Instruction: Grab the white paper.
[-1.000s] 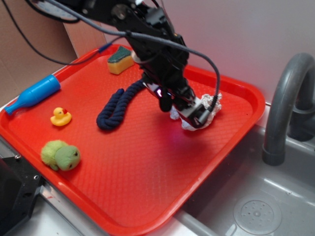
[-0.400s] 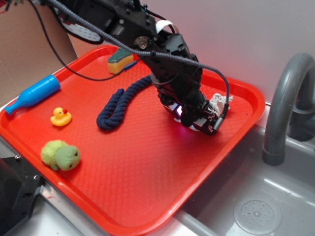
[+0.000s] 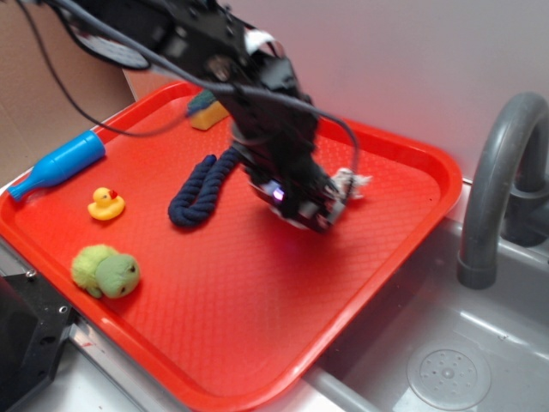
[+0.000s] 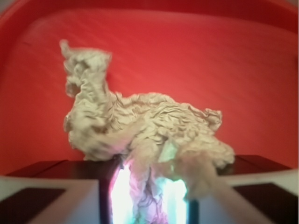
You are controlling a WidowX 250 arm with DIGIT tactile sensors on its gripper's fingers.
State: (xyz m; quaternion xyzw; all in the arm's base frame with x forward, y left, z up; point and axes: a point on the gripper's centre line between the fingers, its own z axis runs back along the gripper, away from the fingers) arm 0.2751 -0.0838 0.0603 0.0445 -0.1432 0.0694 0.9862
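Grey sink (image 3: 446, 360) nearest, w/ a curved faucet (image 3: 497, 172) at its far side. Red tray (image 3: 257, 326) beside it holds a green plush (image 3: 106, 271), yellow duck (image 3: 105, 203), navy rope (image 3: 204, 190), blue bottle (image 3: 58, 164); pale wall behind. Hand (image 3: 304, 210) is low over the tray's mid-right, pinching the white paper (image 4: 140, 130) btwn its fingers; crumpled bulk sticks out just beyond them.

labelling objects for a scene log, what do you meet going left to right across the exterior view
blue plastic bottle → yellow rubber duck → navy braided rope → black robot pincer → crumpled white paper → grey curved tap
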